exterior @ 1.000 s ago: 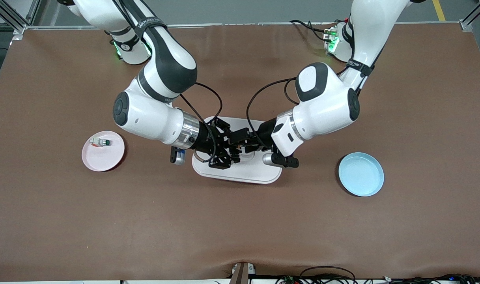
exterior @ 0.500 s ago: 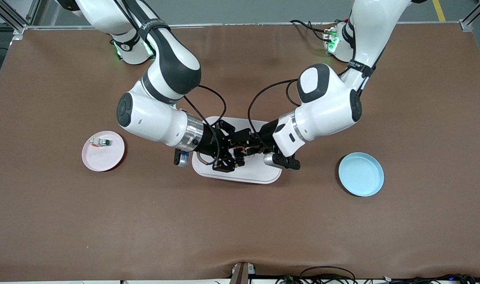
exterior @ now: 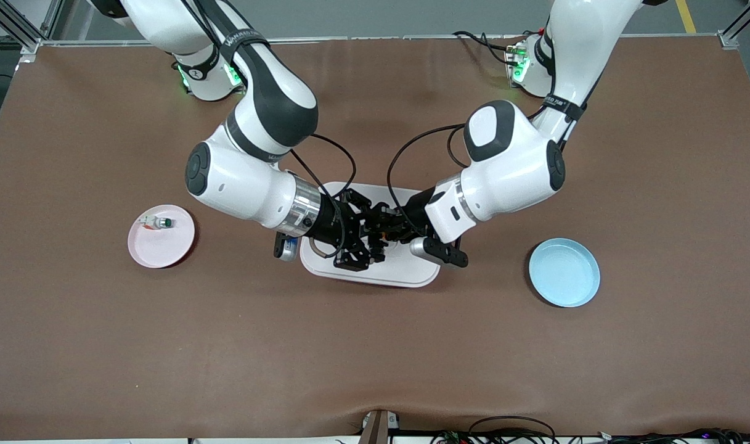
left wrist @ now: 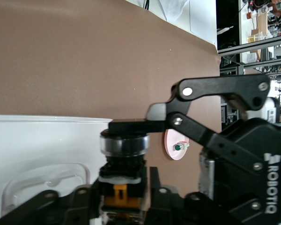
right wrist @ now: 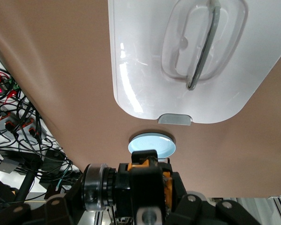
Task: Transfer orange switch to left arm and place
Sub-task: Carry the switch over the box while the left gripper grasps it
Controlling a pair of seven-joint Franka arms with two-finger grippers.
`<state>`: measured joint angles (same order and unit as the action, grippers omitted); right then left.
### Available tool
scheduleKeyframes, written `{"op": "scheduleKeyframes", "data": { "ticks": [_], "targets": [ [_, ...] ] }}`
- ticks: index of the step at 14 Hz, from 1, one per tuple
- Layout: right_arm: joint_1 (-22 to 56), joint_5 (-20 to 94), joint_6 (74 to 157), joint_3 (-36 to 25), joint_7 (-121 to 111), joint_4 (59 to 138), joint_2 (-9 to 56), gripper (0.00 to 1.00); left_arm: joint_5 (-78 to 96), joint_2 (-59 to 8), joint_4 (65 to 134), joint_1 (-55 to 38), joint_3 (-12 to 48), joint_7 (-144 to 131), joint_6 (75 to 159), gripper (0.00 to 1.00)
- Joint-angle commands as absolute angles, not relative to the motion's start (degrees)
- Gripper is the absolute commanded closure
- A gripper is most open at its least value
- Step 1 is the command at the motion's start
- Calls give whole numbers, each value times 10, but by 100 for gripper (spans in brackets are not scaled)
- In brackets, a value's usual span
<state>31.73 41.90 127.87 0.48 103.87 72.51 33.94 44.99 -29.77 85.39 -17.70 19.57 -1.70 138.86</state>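
Over the box [exterior: 405,271], left gripper [exterior: 382,229] was still closing and right gripper [exterior: 375,237] had fingers clamped on the orange switch [exterior: 381,235].

The counter [exterior: 375,345] carries a plain matte brown covering; on it sit a glossy white rounded-rectangular plastic box [exterior: 405,271] with a grey side latch [right wrist: 175,119], a round pale pink plate [exterior: 159,246] bearing a small white-bodied switch with a green button [exterior: 158,222], and a round light blue plate [exterior: 564,272]. The tiny black-bodied push-button switch [left wrist: 122,187] shows orange details and a silver-grey ring. Both arms are white with black joints, dark cables and green lights at their bases, ending in the black left hand [exterior: 387,229] and black right hand [exterior: 373,237].
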Motion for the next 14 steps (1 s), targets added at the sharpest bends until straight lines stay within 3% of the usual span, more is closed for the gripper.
{"op": "scheduleKeyframes", "data": {
  "ticks": [1,7,8,9,14],
  "targets": [
    [327,431,1280,-1,1048,701,354,100,455,-298,846,-178,199,4,1393,100],
    [324,431,1279,-1,1047,701,354,100,455,-295,848,-177,199,4,1392,100],
    [324,431,1279,-1,1043,701,354,54,455,-294,849,-176,199,5,1392,100],
    [324,430,1279,-1,1042,701,354,1,455,-293,849,-175,199,4,1391,100],
    [321,428,1278,-2,1039,700,354,0,455,-268,861,-163,199,-2,1369,100]
  ]
}}
